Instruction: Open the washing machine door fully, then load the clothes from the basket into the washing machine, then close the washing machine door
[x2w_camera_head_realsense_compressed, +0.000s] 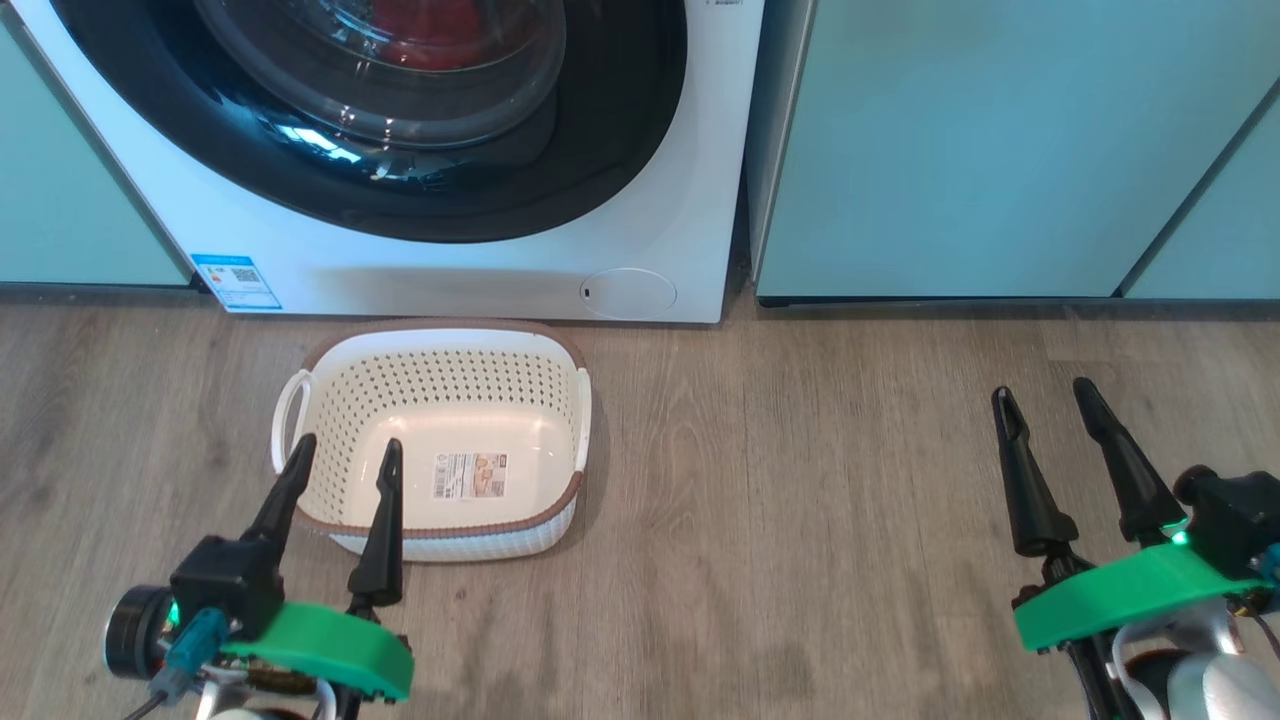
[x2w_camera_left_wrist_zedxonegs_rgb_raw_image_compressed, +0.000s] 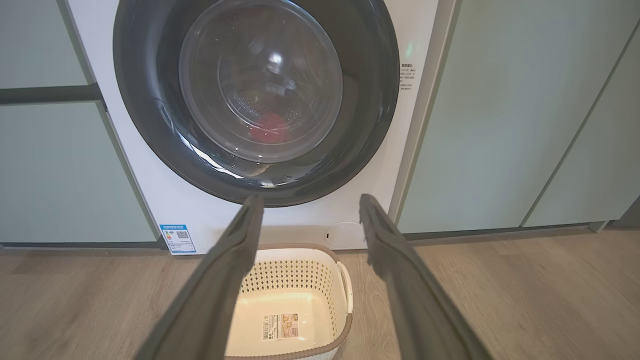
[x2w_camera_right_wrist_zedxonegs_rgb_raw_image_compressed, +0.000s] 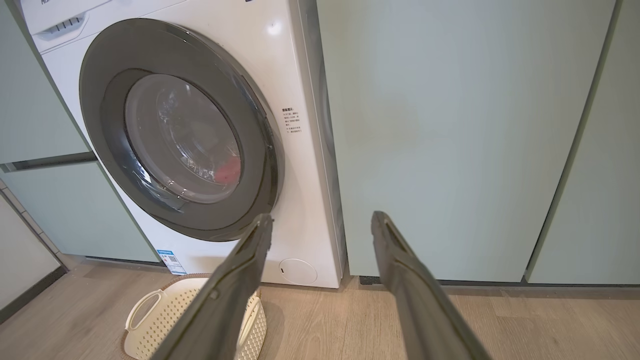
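Jaws on both arms stand wide apart, gripping nothing: the left jaws hang above the near-left corner of the basket (x2w_camera_head_realsense_compressed: 440, 385), their dark fingers (x2w_camera_head_realsense_compressed: 385, 520) pointing toward the washing machine (x2w_camera_head_realsense_compressed: 450, 275), while the right jaws hover over bare wood floor (x2w_camera_head_realsense_compressed: 800, 500), well apart from the basket and facing pale teal cabinets (x2w_camera_head_realsense_compressed: 950, 150). The cream basket sits on the floor just in front of the machine — its base label (x2w_camera_head_realsense_compressed: 470, 475) in plain sight. The washing machine door (x2w_camera_head_realsense_compressed: 630, 130) is shut, and behind its bulging glass lie the clothes (x2w_camera_left_wrist_zedxonegs_rgb_raw_image_compressed: 270, 127) — a red patch inside the drum.
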